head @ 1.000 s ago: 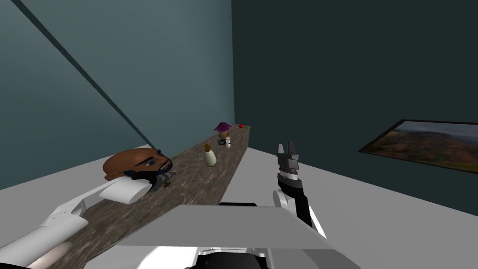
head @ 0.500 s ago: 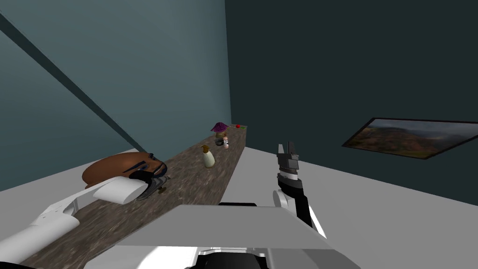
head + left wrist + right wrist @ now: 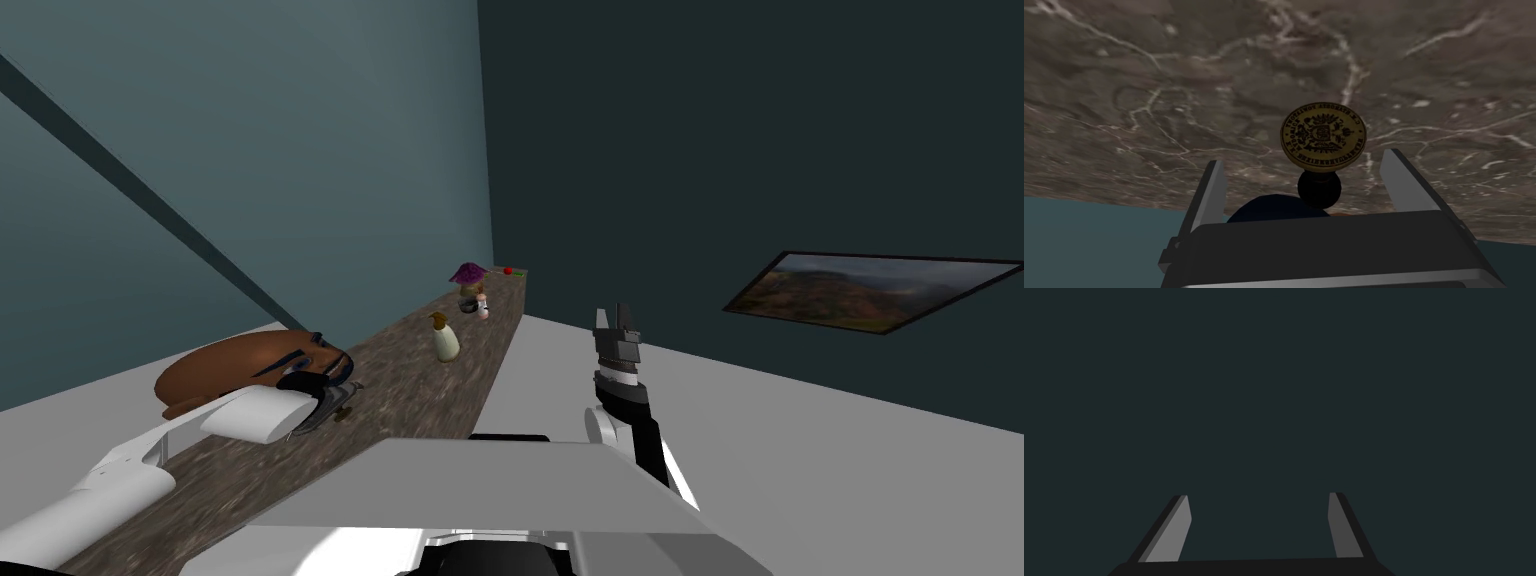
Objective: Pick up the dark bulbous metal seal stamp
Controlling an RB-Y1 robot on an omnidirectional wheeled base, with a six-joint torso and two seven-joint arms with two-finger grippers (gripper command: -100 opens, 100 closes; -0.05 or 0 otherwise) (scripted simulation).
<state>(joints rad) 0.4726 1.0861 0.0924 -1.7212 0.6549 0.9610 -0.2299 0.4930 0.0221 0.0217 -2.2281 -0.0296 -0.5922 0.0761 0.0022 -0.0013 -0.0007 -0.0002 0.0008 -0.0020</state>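
The seal stamp [image 3: 1322,136] lies on the brown veined stone counter [image 3: 1174,90], its round gold engraved face turned to the wrist camera and its black bulbous handle [image 3: 1319,189] close to the gripper's body. My left gripper [image 3: 1305,157] is open, with the stamp between its fingers and a gap on each side. In the head view the left gripper [image 3: 325,402] reaches onto the counter [image 3: 420,400] beside a brown bearded head bust [image 3: 250,365]. My right gripper [image 3: 615,320] is raised off the counter's right side, and in its wrist view the right gripper [image 3: 1258,495] is open and holds nothing.
A dark blue part of the bust [image 3: 1274,210] shows just behind the left gripper's body. Farther along the counter stand a cream bottle-shaped figure [image 3: 447,340], a purple-hatted figurine [image 3: 472,285] and a small red thing [image 3: 509,270]. The counter runs along the teal wall.
The bust appears farther left in the head view beside my left arm, which has shifted left a little too. The head camera has turned slightly. My right arm has stayed put.
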